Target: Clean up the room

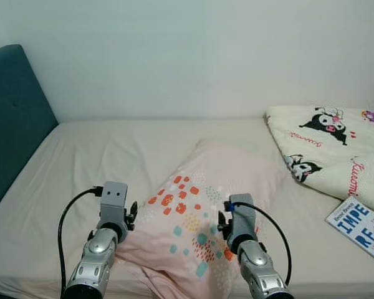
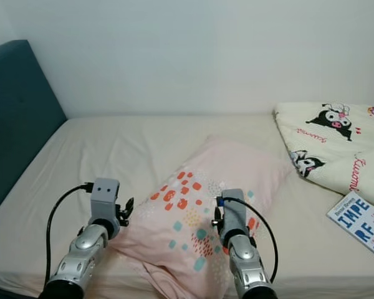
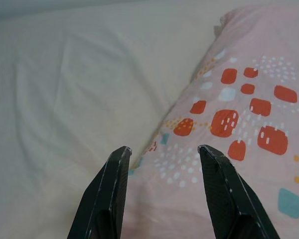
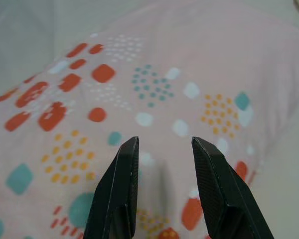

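Pink pillow point(image 1: 202, 212) lies below both grippers' spread, empty fingers point(image 3: 114, 174) point(image 4: 209, 169).

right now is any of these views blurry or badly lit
Left eye view: even, soft light, sharp on the pillow and blanket. Left wrist view: the left gripper fingers are slightly soft, the pillow clear. Right wrist view: the right gripper casts a faint shadow on the pillow, whose far edge blurs.

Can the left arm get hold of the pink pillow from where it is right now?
Not yet. The left gripper is open, its fingers hovering above the pink pillow on the bed. Nothing lies between them, so closing now would catch only air.
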